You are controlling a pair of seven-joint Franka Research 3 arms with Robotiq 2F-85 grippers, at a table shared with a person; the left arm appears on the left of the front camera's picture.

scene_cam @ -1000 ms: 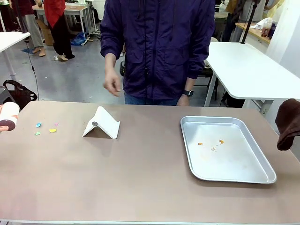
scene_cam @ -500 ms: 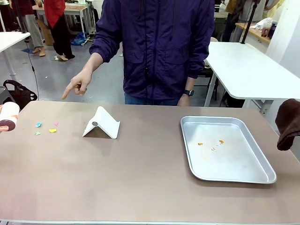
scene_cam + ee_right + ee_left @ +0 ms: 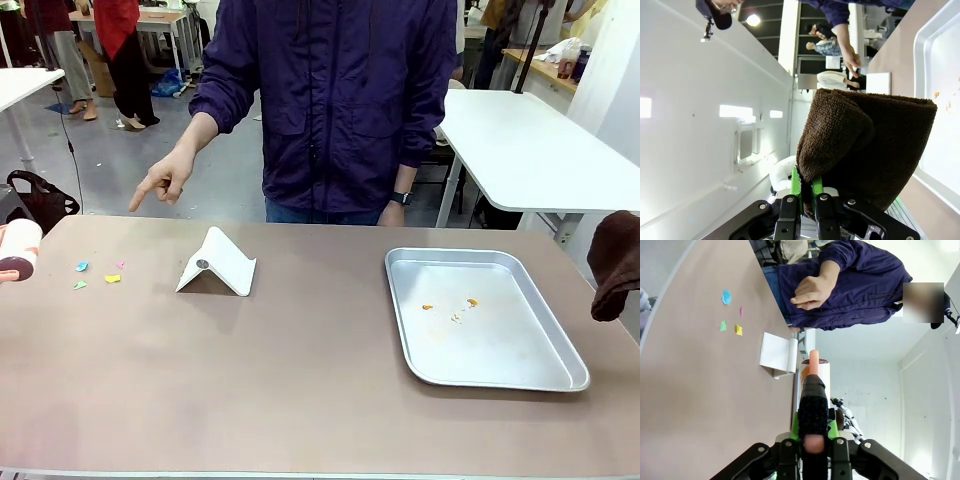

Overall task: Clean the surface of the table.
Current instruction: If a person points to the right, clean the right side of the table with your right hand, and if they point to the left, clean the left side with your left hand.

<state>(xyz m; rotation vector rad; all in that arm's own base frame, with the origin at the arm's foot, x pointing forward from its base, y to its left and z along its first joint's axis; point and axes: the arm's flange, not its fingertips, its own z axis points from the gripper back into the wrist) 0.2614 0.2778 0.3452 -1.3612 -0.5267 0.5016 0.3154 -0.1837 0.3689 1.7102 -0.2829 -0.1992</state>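
1. Table (image 3: 300,400): rect., smooth matte tan top, thin pale edge; spans the whole foreground.
2. Person (image 3: 340,100): dark purple jacket, standing at the far side.
3. Tray (image 3: 500,345): shiny metal, rect., rounded corners, raised rim; on table, right half.
4. Cloth (image 3: 612,265): brown, nubby terry, folded; hangs at right edge. Right gripper (image 3: 806,187) clamped on it.
5. Stand (image 3: 222,265): white sheet bent into a tent shape; left of centre.
6. Roller (image 3: 18,248): white cylinder, dark red end cap, black textured handle. Left gripper (image 3: 812,427) clamped on handle.
7. Hand (image 3: 160,183): index finger out, pointing down twd. table's left end.
8. Scraps (image 3: 112,278): small flat bits, blue/green/yellow/pink; near left end.
9. Crumbs (image 3: 471,301): orange, in tray.

Chg. vs 1 s ago: hand was hanging loose by the waist, now raised and pointing. Rest unmoved.

Table long axis: left-right across front view.
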